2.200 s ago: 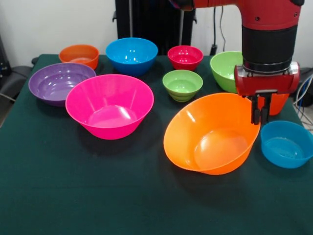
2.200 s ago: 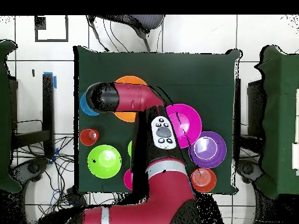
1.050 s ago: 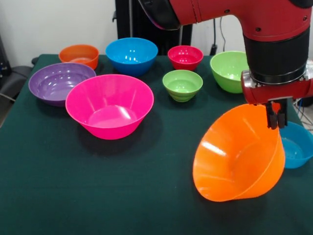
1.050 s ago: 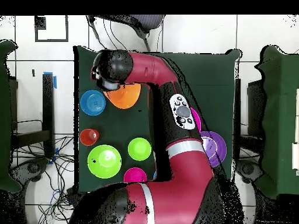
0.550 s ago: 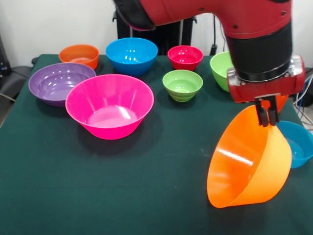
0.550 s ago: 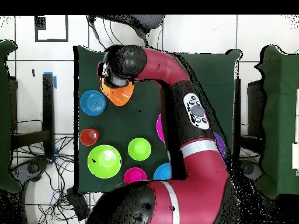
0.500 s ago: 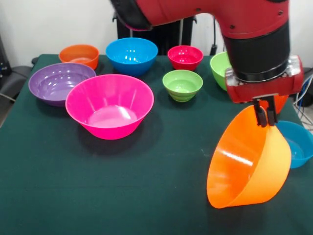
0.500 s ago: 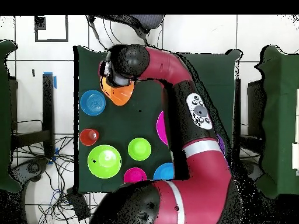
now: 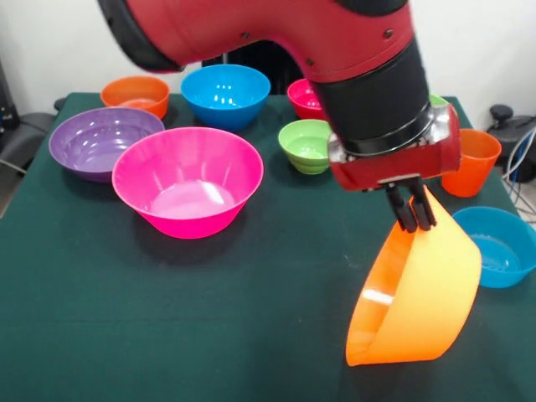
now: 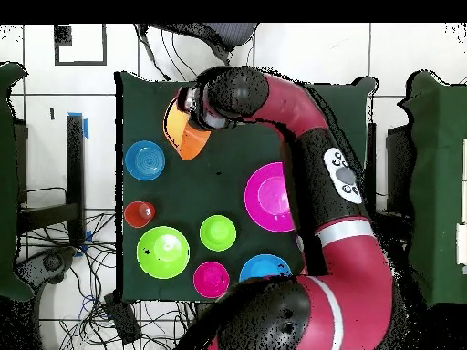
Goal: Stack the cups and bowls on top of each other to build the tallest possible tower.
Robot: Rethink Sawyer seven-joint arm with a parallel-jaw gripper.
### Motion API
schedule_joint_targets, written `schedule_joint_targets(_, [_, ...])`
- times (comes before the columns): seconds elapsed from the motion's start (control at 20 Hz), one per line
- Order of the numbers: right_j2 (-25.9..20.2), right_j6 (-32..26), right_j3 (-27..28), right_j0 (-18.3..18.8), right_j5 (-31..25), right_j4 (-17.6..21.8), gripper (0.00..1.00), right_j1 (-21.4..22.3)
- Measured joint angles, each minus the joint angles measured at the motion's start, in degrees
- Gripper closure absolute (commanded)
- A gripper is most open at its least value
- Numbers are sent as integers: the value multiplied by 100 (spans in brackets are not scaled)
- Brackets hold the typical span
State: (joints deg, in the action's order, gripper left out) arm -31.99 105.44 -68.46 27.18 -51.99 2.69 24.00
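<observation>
Red arm (image 10: pixel 301 137) arcs over the dark green desk (image 10: pixel 228 118), its end at a tilted orange bowl (image 10: pixel 184 130). Separate on the desk: blue bowl (image 10: pixel 144 159), red cup (image 10: pixel 139 214), two green bowls, pink bowl (image 10: pixel 270 196).

Nine glossy round plastic bowls (image 9: pixel 188 180) all told: two orange, two blue, two green, one each pink, purple, red. Plus one small orange-red tapered plastic cup (image 9: pixel 471 161).

- You've got open green table (image 9: pixel 167 335) across the near left, nothing standing there.
- Large pink bowl (image 9: pixel 188 180) blocks the middle left.
- Near right, the tilted large orange bowl (image 9: pixel 419 293) is held up in the gripper near the small blue bowl (image 9: pixel 494 245); that gap's tight.
</observation>
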Motion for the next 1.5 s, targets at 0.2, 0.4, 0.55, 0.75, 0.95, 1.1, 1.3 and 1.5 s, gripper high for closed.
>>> schedule_joint_targets(0.2, [-244, -71, 14, 169, 53, -2, 100, -150])
schedule_joint_targets(0.4, [-522, -195, 93, 279, 55, -1, 100, -355])
schedule_joint_targets(0.55, [-732, -397, 192, 315, 55, -2, 100, -557])
schedule_joint_targets(0.75, [-926, -663, 195, 365, 34, -2, 100, -689])
schedule_joint_targets(0.95, [-1039, -908, 196, 433, -34, -1, 100, -757])
schedule_joint_targets(1.1, [-1078, -1026, 196, 468, -125, -2, 100, -788])
schedule_joint_targets(1.3, [-1104, -1045, 200, 470, -314, -2, 100, -803])
schedule_joint_targets(1.5, [-1131, -1045, 234, 470, -679, -2, 100, -853])
